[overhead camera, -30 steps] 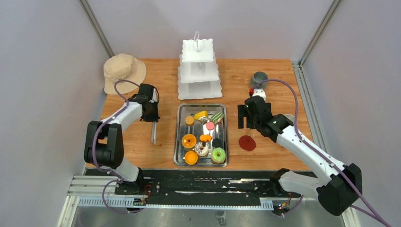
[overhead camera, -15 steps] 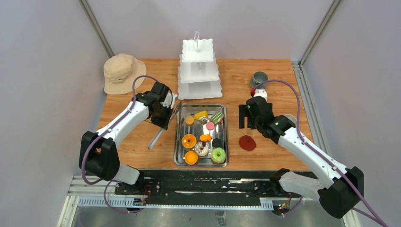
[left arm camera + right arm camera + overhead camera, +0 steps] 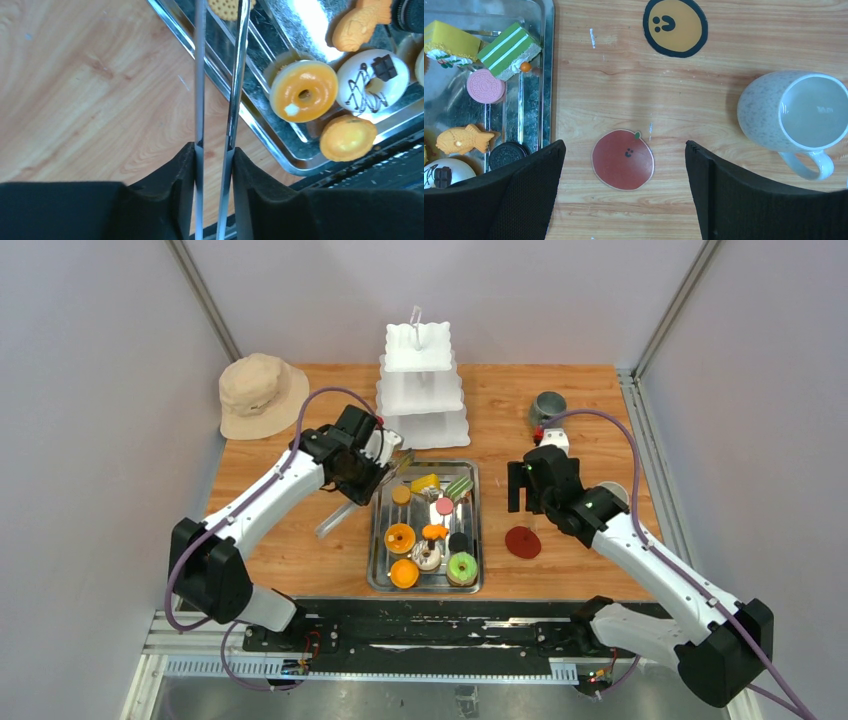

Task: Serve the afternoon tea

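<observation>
Several toy pastries lie in the steel tray [image 3: 474, 530]: an orange donut [image 3: 400, 538] [image 3: 303, 91], a green donut [image 3: 462, 566], a white chocolate donut [image 3: 372, 85], an orange tart [image 3: 348, 137], a green cake [image 3: 509, 50], a yellow cake [image 3: 450, 42] and a pink cookie [image 3: 485, 86]. My left gripper [image 3: 362, 478] [image 3: 215, 150] is shut on steel tongs [image 3: 200, 75], whose tips reach over the tray's far left corner. My right gripper [image 3: 525, 485] [image 3: 624, 150] is open and empty above a red apple coaster [image 3: 623, 170]. A white mug [image 3: 804, 112] stands to its right. A grey mug [image 3: 547, 405] stands at the back right.
A white tiered stand [image 3: 420, 390] stands behind the tray. A beige hat [image 3: 258, 395] lies at the back left. A yellow smiley coaster [image 3: 675, 26] lies beyond the red coaster [image 3: 522, 541]. Grey walls close in the table on both sides.
My left arm has swung right with the tongs, from the bare wood left of the tray to the tray's far left corner. My right arm has barely moved.
</observation>
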`<state>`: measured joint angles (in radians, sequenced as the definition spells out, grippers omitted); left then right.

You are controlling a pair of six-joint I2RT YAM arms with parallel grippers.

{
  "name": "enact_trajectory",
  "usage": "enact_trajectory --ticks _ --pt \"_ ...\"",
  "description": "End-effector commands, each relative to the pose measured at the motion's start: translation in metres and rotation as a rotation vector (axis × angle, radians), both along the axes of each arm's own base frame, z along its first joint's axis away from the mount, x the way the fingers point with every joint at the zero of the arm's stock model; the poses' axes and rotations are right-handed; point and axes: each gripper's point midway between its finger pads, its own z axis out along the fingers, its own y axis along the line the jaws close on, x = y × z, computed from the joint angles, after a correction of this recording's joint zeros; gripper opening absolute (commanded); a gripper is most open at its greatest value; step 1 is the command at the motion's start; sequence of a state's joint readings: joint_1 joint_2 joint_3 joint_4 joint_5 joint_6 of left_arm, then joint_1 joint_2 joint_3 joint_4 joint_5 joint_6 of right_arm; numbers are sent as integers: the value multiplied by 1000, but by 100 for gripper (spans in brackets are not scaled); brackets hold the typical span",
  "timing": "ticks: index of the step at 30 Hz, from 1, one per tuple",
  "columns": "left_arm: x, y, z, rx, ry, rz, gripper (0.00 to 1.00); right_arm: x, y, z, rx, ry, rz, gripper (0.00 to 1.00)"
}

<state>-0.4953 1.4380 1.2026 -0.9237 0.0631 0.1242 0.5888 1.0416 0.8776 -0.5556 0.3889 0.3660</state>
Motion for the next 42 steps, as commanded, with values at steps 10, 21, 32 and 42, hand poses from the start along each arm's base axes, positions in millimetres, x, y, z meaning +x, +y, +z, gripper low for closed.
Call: enact_trajectory --ticks 10,21,32,42 --pt "15 4 7 67 -121 -222 38 -9 -12 1 -37 0 -16 88" --pt "4 -1 -3 30 -113 -304 37 -9 -9 -1 -36 14 -5 88" --pt "18 1 -16 87 -98 -307 40 -8 -7 1 -29 11 -2 88" --pt "18 3 -33 126 -50 -310 41 -7 -7 -1 -39 21 -2 88"
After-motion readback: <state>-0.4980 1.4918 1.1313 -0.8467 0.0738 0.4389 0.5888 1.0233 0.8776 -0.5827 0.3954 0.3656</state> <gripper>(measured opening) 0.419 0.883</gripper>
